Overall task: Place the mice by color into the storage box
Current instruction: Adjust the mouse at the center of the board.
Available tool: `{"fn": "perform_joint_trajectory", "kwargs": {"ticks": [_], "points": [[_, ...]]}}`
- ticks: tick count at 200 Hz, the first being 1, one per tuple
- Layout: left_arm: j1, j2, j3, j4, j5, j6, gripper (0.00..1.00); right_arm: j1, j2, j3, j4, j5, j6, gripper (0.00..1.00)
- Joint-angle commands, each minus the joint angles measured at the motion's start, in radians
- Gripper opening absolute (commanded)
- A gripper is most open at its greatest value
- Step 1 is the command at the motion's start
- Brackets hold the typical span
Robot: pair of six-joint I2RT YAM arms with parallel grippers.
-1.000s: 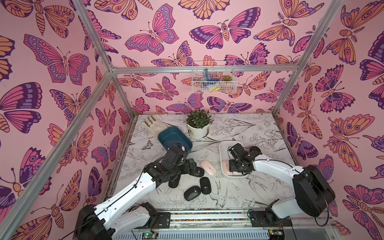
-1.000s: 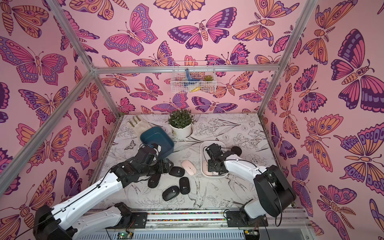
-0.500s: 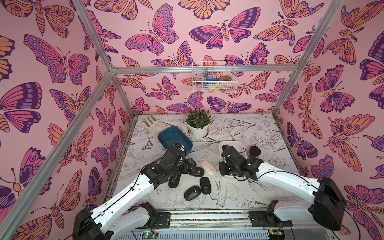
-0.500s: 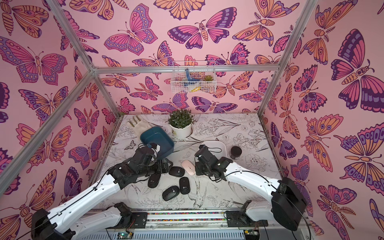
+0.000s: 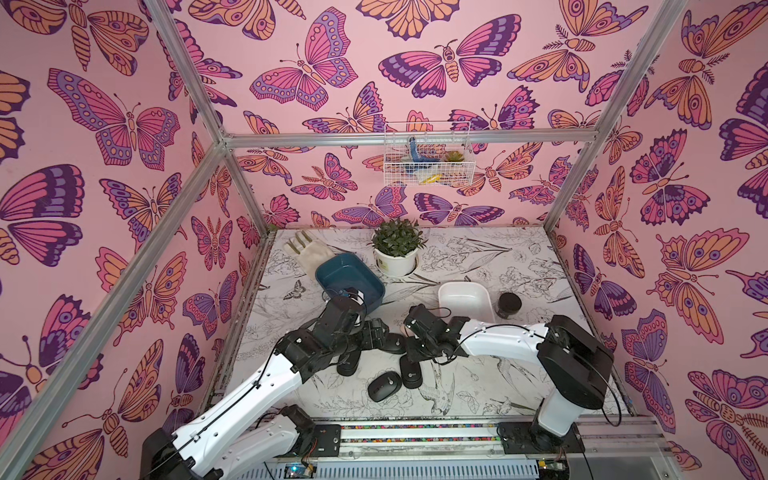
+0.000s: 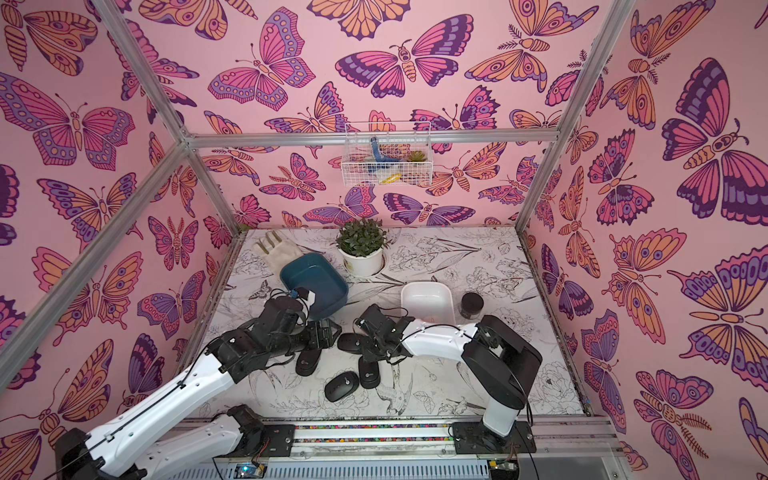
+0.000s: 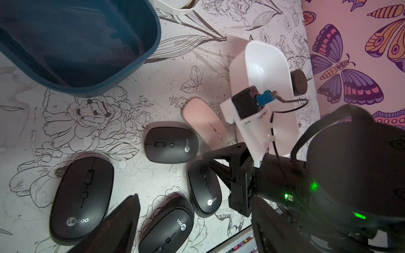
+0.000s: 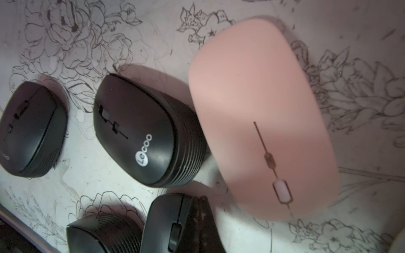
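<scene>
Mice in view number five, all lying on the desk (image 5: 519, 257) between two boxes: four black and one pink. At the left, the blue storage box (image 5: 334, 262) stands just beyond the dark cluster. No mouse shows in the part of its hollow that can be seen, and its nearness suggests it is meant for the dark ones. The left gripper (image 7: 195, 203) hovers over the black mice (image 5: 384, 386) with jaws spread wide and nothing between them, which I read as readiness to take one. Next comes the pink mouse (image 7: 203, 122), flat on the desk just beside a black neighbour; whether they touch I cannot tell. The right gripper (image 8: 200, 210) hangs low at its wheel end with jaws closed on nothing, perhaps to nudge it clear, since so crowded a side leaves little room for a finger. At the right, the white storage box (image 5: 463, 299) waits near, likely for the pale ones, with a small black jar (image 5: 509, 304) just beside it. Both top views hide the pink mouse almost wholly behind the right wrist. The left wrist view shows it entire, and the right wrist view gives its seam and wheel up close, though blurred. The white box's near end is covered in every view now, but a moment ago at least one pink mouse showed inside.
</scene>
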Motion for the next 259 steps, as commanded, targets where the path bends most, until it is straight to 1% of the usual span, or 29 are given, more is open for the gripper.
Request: {"fn": "perform_joint_trajectory", "kwargs": {"ticks": [1,47,83,124,151,169,196,213,227,234,243,259], "points": [[0.008,-0.013,-0.019,-0.029,-0.013,0.024,0.84,-0.001,0.026,0.04,-0.069,0.071,0.028,0.02],[0.014,-0.022,-0.011,-0.044,-0.017,0.035,0.84,-0.032,0.041,0.059,-0.139,0.131,0.016,0.01],[0.019,-0.02,-0.013,-0.046,-0.016,0.037,0.84,-0.071,0.063,0.076,-0.157,0.148,-0.006,0.01],[0.021,-0.02,-0.015,-0.048,-0.01,0.041,0.84,-0.142,0.107,0.157,-0.196,0.186,-0.059,0.01],[0.021,-0.022,-0.027,-0.048,-0.014,0.041,0.84,-0.19,0.154,0.235,-0.198,0.171,-0.095,0.03],[0.023,-0.022,-0.033,-0.049,-0.011,0.04,0.84,-0.213,0.193,0.293,-0.184,0.131,-0.108,0.04],[0.022,-0.031,-0.038,-0.05,-0.01,0.04,0.84,-0.231,0.243,0.375,-0.182,0.078,-0.118,0.06],[0.022,-0.038,-0.042,-0.054,-0.01,0.038,0.84,-0.232,0.239,0.397,-0.194,0.067,-0.126,0.1],[0.023,-0.05,-0.048,-0.06,-0.011,0.037,0.84,-0.231,0.205,0.372,-0.2,0.074,-0.127,0.15],[0.023,-0.058,-0.051,-0.062,-0.011,0.035,0.85,-0.231,0.175,0.343,-0.197,0.082,-0.125,0.21],[0.022,-0.067,-0.059,-0.064,-0.016,0.033,0.85,-0.23,0.129,0.296,-0.179,0.078,-0.116,0.33],[0.024,-0.084,-0.07,-0.063,-0.018,0.029,0.85,-0.208,0.043,0.213,-0.123,0.049,-0.114,0.61]]}}
